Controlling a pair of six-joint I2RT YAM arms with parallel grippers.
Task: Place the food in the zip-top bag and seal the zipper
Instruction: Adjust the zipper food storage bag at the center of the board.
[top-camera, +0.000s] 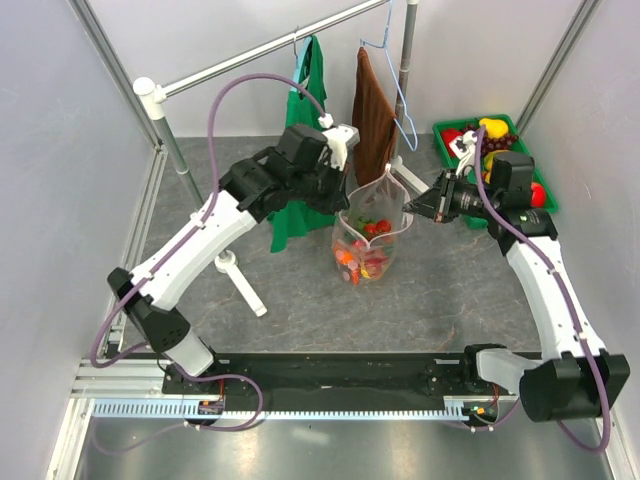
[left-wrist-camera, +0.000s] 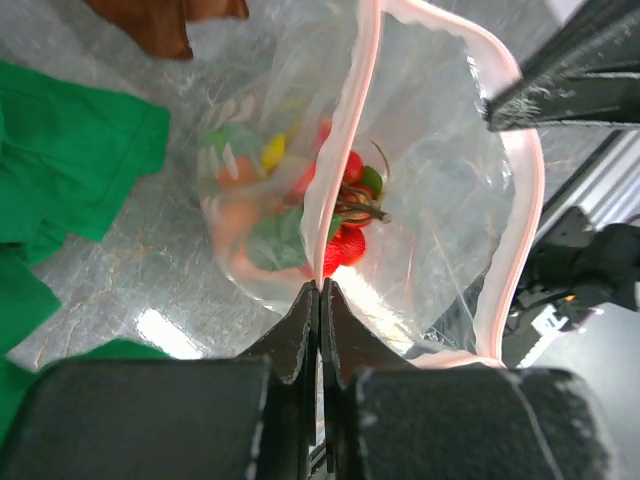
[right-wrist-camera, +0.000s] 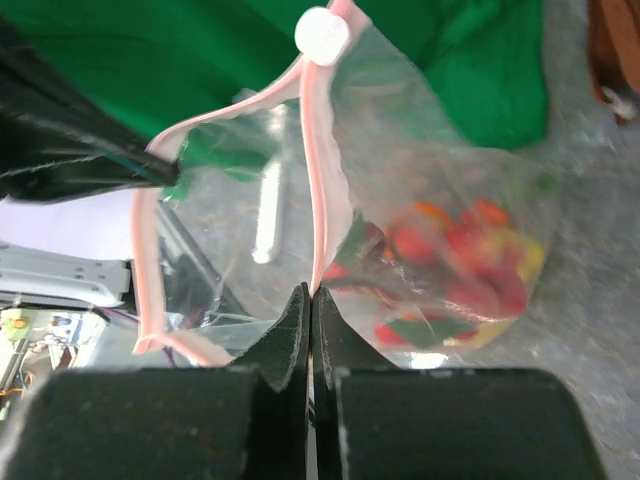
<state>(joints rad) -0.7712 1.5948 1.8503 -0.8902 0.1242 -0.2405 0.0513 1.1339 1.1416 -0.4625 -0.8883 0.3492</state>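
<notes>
Clear plastic zip-top bag (top-camera: 368, 240), one, held up over grey table (top-camera: 300, 300), mouth gaping. Pink zipper (left-wrist-camera: 338, 150) runs round mouth, with one white slider (right-wrist-camera: 322, 33) at one end.

Two pincers:
- left gripper (left-wrist-camera: 320, 292) pressed together on zipper at bag's left rim
- right gripper (right-wrist-camera: 311, 295) pressed together on zipper at bag's right rim

Food (top-camera: 365, 258) heaped in bag's bottom: red, orange, yellow, green. Pieces too jumbled to count.

Behind bag: one green cloth (top-camera: 308, 95), one brown towel (top-camera: 372, 115), both hanging. Right of bag, further back: one green bin (top-camera: 442, 128) with more food.
</notes>
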